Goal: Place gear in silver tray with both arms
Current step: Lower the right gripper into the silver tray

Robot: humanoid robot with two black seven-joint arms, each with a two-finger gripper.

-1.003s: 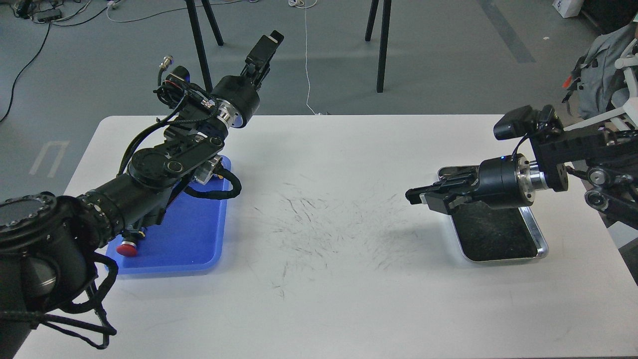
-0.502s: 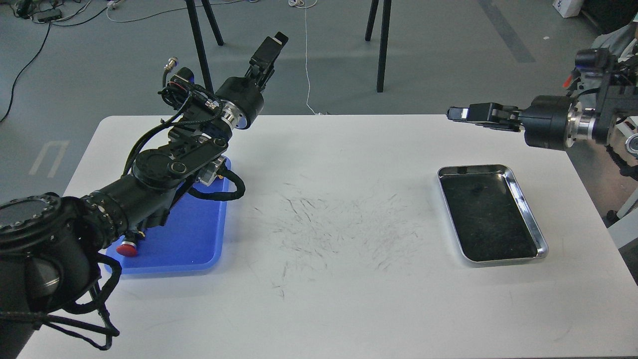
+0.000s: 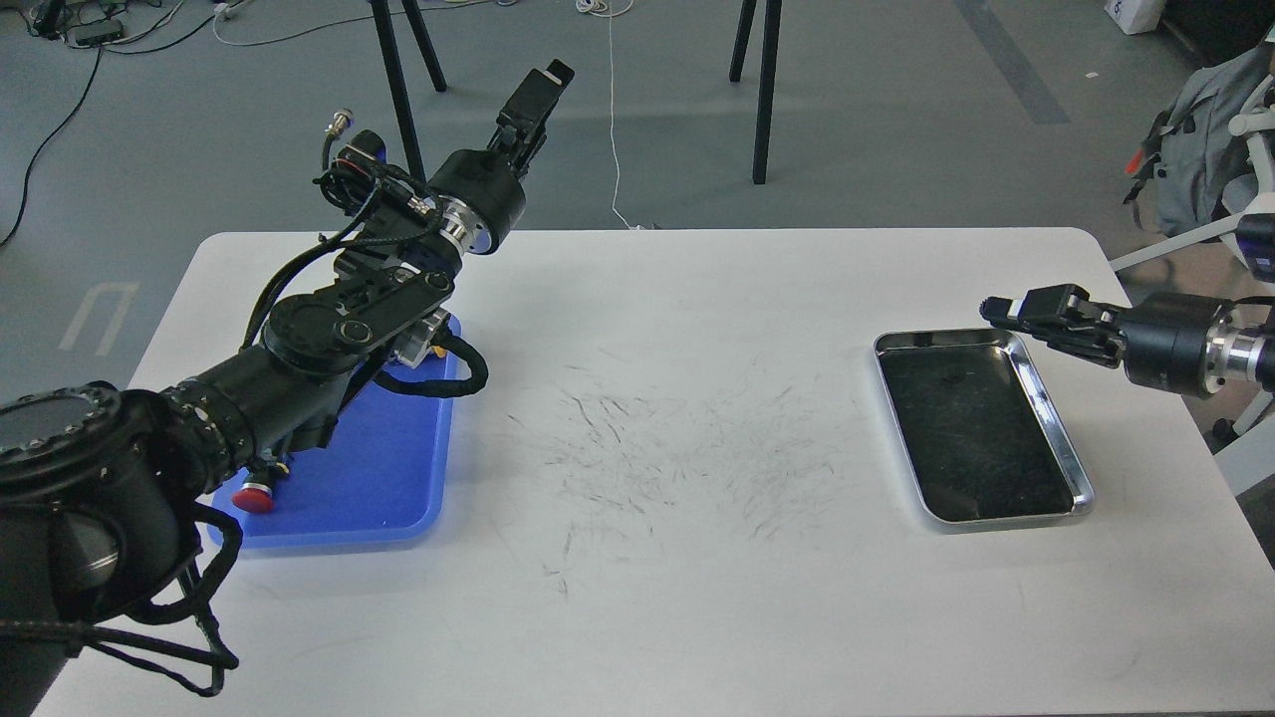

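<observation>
Fingers of the right gripper [image 3: 1006, 311] lie close together with nothing visible between them; whether they are fully closed cannot be told at this size. Fingers of the left gripper [image 3: 533, 90] are seen edge-on against the floor, so their state cannot be told either; no object shows in them.

The silver tray [image 3: 1058, 418] lies flat on the right side of the white table [image 3: 677, 597], long axis running away from the robot. It is a shallow rectangular metal pan with rounded corners, a bright raised rim and a dark, scuffed, reflective bottom. A small dark speck [image 3: 954, 376] sits on the bottom near the far end; it may be the gear, but it is too small to identify. If so, the placement is likely complete.

The right gripper hangs just beyond the tray's far right corner, pointing left, apart from the rim.

Procedure for the step in hand, judged as bringing the right gripper to the tray:
- Move the right arm over the rim without touching it; a thin pan would probably slide easily.
- Keep the fingers above rim height while over the pan.

Outward from the tray, the tabletop centre carries dark scratch marks. The blue tray [image 3: 388, 488] lies at the left, under the left arm, whose gripper points up past the table's far edge.
</observation>
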